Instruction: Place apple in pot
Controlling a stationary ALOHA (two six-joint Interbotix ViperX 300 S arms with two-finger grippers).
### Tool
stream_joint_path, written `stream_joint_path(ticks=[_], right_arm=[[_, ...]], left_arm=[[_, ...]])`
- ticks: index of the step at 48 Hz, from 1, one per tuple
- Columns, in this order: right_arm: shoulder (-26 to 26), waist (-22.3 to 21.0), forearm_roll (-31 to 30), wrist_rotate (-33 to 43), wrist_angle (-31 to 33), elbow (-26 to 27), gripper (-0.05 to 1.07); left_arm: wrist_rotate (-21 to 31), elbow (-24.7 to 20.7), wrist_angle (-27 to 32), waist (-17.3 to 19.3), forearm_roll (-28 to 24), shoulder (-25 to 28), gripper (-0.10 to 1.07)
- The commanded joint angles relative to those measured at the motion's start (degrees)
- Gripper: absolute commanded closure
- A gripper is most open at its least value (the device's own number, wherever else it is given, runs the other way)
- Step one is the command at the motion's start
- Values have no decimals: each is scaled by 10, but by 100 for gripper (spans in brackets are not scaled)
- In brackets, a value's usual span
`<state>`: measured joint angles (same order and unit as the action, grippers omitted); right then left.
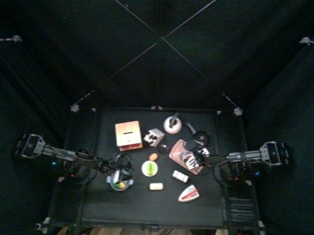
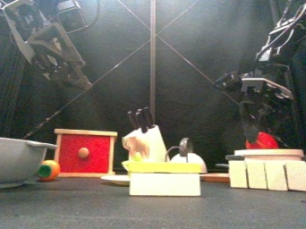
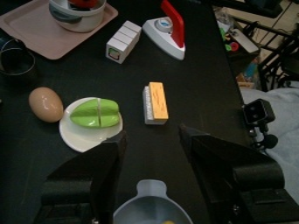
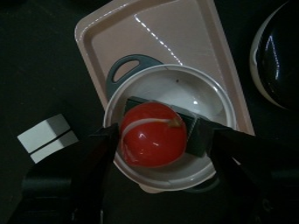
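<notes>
— Where is the apple (image 4: 152,134)?
— Between my open right fingers (image 4: 111,140), resting in the white pot (image 4: 198,96) on the pink tray (image 4: 140,31).
— Your left fingers (image 3: 222,162)?
— Spread wide, empty, above the desk (image 3: 222,96).
— Any writing?
— None I can read.

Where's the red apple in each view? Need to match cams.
Top view: can't pick it out; likely hidden under the right gripper, right of centre.
Front view: apple at far right, low, below the right arm.
Left wrist view: red patch at the top edge, over the pink tray.
Right wrist view: dead centre, in the white pot.
Shared landmark: the pink tray.
</notes>
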<state>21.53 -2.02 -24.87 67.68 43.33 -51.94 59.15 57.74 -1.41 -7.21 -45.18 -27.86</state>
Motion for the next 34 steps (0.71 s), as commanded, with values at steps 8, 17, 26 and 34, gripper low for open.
stream_joint_path(ticks=[8, 17, 26, 34], right_arm=[[48, 4, -16, -2, -23, -12, 2], [95, 10, -37, -2, -44, -31, 2], [129, 17, -40, -2, -76, -47, 2], [132, 22, -42, -4, -111, -58, 2]], left_arm=[[0, -4, -4, 2, 4, -3, 11], [0, -9, -4, 2, 12, -3, 11], [-1, -11, -4, 2, 19, -2, 11], [-1, -11, -4, 2, 19, -3, 11]])
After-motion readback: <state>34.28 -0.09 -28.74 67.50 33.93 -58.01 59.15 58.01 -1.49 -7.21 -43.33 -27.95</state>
